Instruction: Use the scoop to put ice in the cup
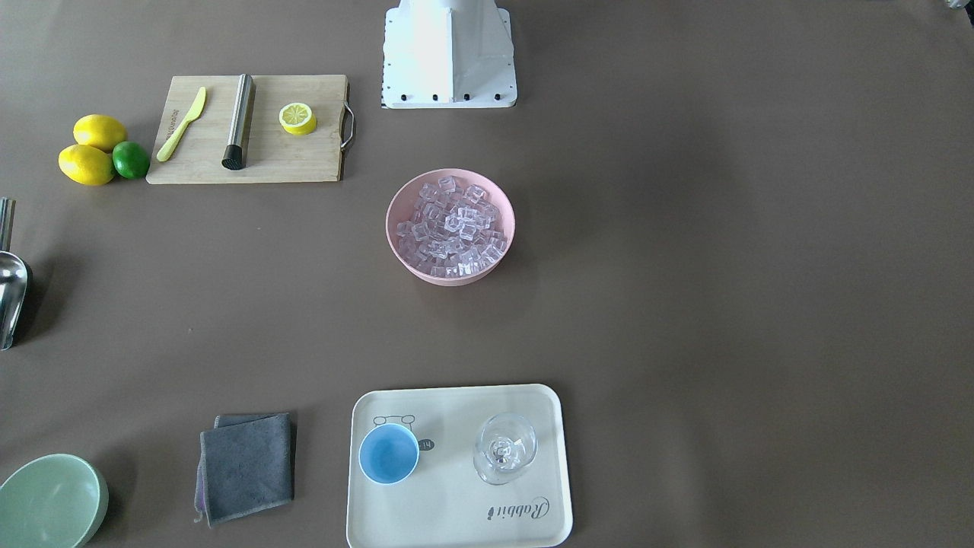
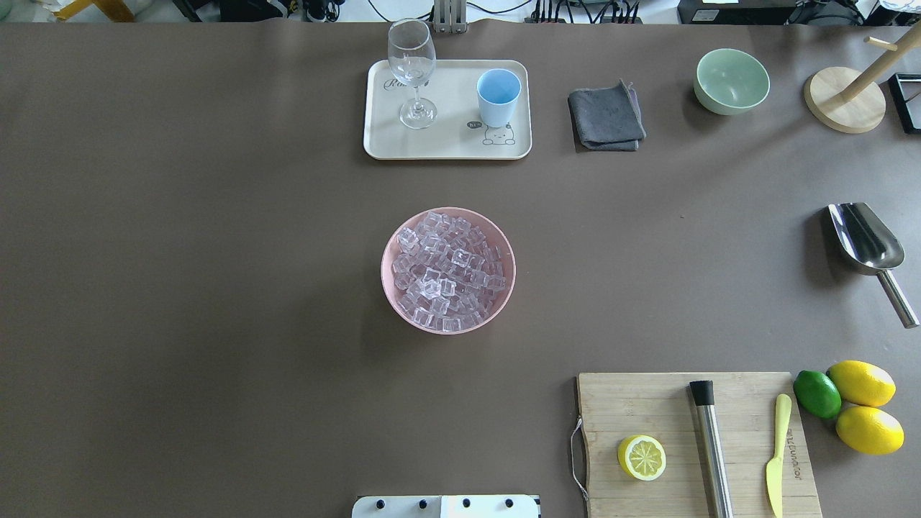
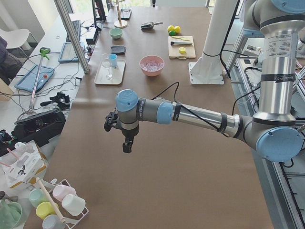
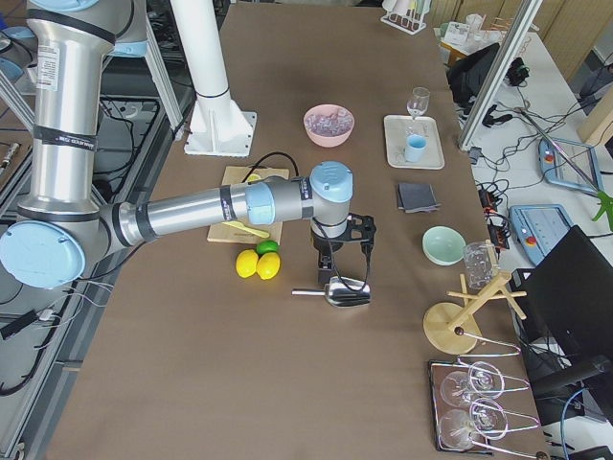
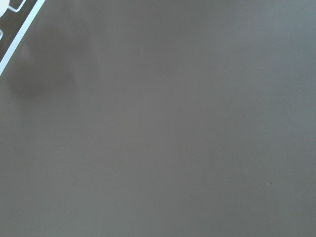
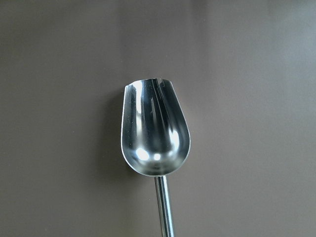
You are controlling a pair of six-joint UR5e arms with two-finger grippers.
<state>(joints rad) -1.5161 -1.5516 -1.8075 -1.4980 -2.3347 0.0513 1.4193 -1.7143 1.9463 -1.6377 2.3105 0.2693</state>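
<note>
The ice (image 2: pixel 447 270) fills a pink bowl (image 2: pixel 388 288) at the table's middle. The light blue cup (image 2: pixel 498 97) stands upright and empty on a cream tray (image 2: pixel 446 147) at the far side. The silver scoop (image 2: pixel 867 241) lies on the table at the right, trough up, and fills the right wrist view (image 6: pixel 154 131). My right gripper (image 4: pixel 343 268) hangs just above the scoop (image 4: pixel 337 290); I cannot tell if it is open. My left gripper (image 3: pixel 126 145) hovers over bare table far to the left; I cannot tell its state. The left wrist view shows table and the edge of a white rack.
A clear stemmed glass (image 2: pixel 411 72) stands on the tray beside the cup. A grey cloth (image 2: pixel 606 116), green bowl (image 2: pixel 731 80) and wooden stand (image 2: pixel 845 101) sit at the far right. A cutting board (image 2: pixel 694 446) with half lemon, steel cylinder and knife, plus lemons (image 2: pixel 862 383) and lime, lies near right.
</note>
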